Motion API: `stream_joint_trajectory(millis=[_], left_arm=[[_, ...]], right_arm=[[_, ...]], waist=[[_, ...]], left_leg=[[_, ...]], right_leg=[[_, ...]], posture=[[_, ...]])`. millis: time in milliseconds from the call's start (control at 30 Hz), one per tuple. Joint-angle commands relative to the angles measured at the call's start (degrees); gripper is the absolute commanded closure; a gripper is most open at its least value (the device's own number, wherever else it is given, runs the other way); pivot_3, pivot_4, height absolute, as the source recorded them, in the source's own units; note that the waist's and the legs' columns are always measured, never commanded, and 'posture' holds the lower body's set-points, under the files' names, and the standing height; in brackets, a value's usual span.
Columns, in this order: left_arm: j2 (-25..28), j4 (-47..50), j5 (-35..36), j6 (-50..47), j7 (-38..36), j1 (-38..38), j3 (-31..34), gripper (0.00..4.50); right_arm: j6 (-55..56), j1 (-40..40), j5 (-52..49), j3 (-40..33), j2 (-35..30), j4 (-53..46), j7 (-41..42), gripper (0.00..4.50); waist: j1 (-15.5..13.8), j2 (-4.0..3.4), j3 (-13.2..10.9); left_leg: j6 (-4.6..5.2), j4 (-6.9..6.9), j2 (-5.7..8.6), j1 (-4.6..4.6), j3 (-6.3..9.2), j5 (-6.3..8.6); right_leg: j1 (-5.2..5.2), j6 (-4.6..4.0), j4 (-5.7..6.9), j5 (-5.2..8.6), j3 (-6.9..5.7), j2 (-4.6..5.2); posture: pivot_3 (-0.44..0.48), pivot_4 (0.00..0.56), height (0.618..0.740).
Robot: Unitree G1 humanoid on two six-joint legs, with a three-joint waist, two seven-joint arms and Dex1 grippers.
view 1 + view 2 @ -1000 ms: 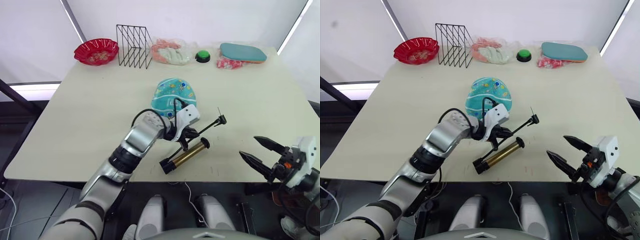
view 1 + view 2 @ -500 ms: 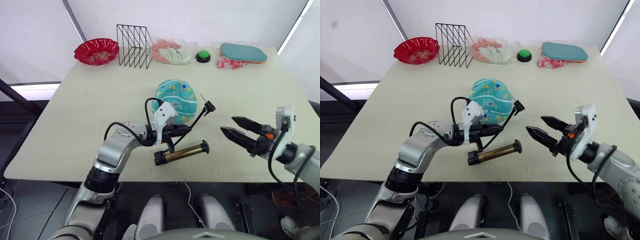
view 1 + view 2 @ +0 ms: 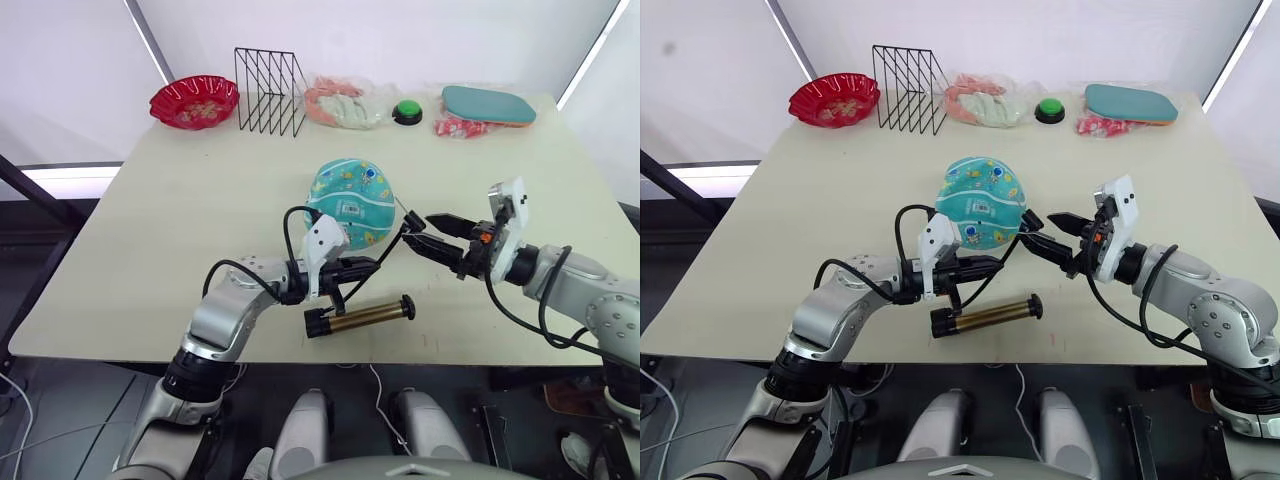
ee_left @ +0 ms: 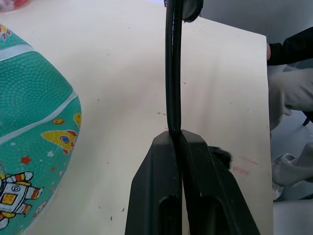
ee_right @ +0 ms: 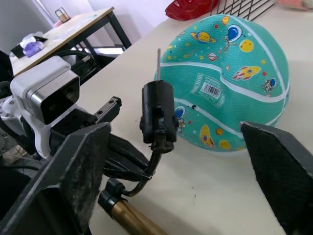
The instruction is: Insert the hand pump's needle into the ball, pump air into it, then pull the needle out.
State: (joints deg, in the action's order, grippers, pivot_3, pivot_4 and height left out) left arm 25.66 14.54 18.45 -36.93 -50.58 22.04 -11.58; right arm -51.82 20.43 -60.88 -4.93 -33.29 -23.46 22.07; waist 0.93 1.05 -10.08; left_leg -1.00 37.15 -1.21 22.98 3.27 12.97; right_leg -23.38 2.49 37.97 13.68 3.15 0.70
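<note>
From the head we look forward and down over the whole worktop [image 3: 150, 250], both eyes sharing one scene. Our left wrist camera sits close along its pincer [image 4: 178, 142]; our right wrist camera faces the ball [image 5: 230, 93], which all views share.

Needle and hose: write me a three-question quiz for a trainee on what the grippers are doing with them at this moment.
1. True or false: the needle is already inside the ball.
2. What does the left gripper pinch? A: the gold barrel. B: the hose. C: the ball.
3. Is the right gripper open or shut?

Key
1. False: the needle stands bare beside the ball.
2. B: both fingers are closed on the hose.
3. Open, with one finger on each side of the needle's black fitting.
</note>
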Motion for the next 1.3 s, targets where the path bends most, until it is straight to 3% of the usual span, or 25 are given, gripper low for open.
stream_joint_trajectory(millis=[33,500,1300], left_arm=[[0.2,2.9,1.6,1.2,0.5,0.0,1.6,4.5],[0.3,6.3,3.7,-0.2,2.7,-2.2,1.3,4.5],[0.6,8.5,8.0,-4.5,5.6,-0.7,2.6,4.5]], right_arm=[[1.1,2.0,0.5,-0.2,1.4,-0.6,1.1,1.62],[1.8,1.4,0.9,-1.3,5.7,-0.3,2.5,1.62],[1.3,0.8,-0.3,-2.8,5.7,-0.8,2.3,1.62]], waist=[[0.1,0.0,0.0],[0.1,0.0,0.0],[0.2,-0.01,0.0]], left_leg=[[0.0,0.0,-0.01,-0.01,0.0,0.0],[0.0,-0.02,-0.03,-0.01,0.05,0.0],[0.0,-0.04,-0.03,0.0,0.04,0.0]], right_leg=[[0.0,0.0,0.01,0.0,0.0,-0.01],[-0.01,-0.01,0.01,0.0,-0.04,-0.02],[-0.02,-0.01,-0.01,0.01,-0.04,-0.03]], posture=[[0.0,0.15,0.74],[0.0,0.15,0.74],[0.0,0.15,0.74]])
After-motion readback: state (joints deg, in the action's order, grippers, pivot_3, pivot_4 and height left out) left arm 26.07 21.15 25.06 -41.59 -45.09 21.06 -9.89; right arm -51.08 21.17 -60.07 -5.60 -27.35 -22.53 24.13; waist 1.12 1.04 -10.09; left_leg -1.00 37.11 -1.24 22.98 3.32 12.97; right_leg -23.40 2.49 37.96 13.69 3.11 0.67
